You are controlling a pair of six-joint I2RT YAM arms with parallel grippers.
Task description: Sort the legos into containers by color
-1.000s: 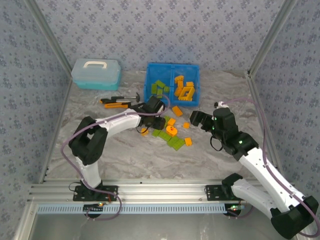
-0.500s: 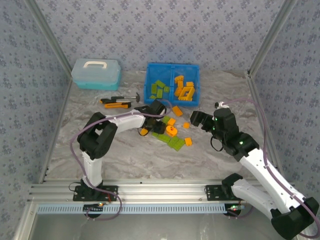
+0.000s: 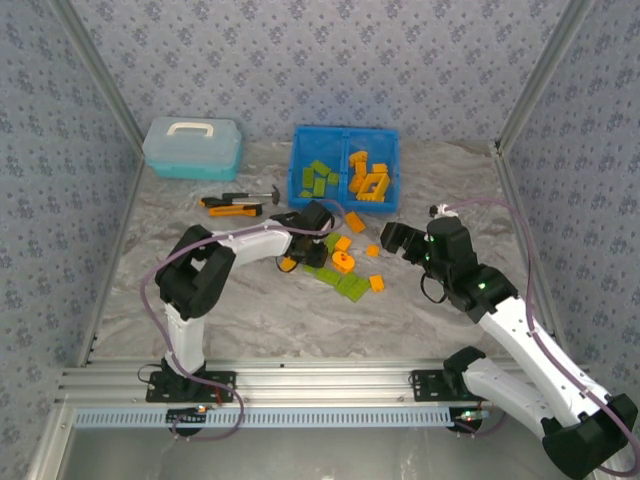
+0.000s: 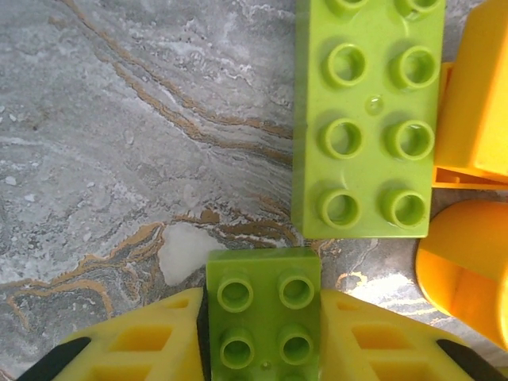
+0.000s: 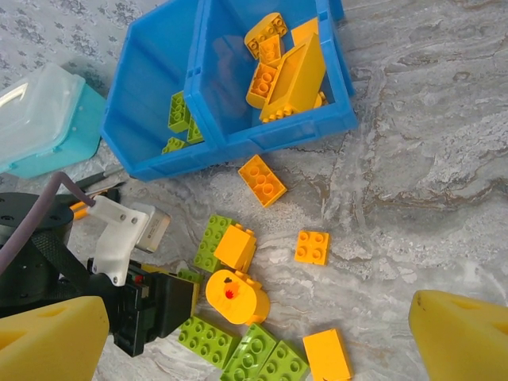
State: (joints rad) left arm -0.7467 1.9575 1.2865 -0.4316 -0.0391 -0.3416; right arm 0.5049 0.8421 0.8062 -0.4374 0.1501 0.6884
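Observation:
Loose legos (image 3: 342,266), lime green and orange, lie in a pile at the table's middle. My left gripper (image 3: 316,245) is down at the pile's left edge. In the left wrist view it (image 4: 263,337) is shut on a small green lego (image 4: 263,305), with a yellow finger (image 4: 143,341) against each side. A long green brick (image 4: 367,119) lies just beyond. The blue bin (image 3: 345,131) holds green legos (image 5: 181,111) in its left compartment and orange ones (image 5: 286,71) in its right. My right gripper (image 3: 398,242) hovers open to the right of the pile.
A round orange piece (image 5: 236,295) and single orange bricks (image 5: 312,247) sit among the pile. A pale teal lidded box (image 3: 192,146) stands at the back left. An orange-and-black utility knife (image 3: 232,208) lies in front of it. Patterned walls close in both sides.
My left arm has lowered a little at the pile and its jaws have closed on the small green lego. The right arm has stayed still.

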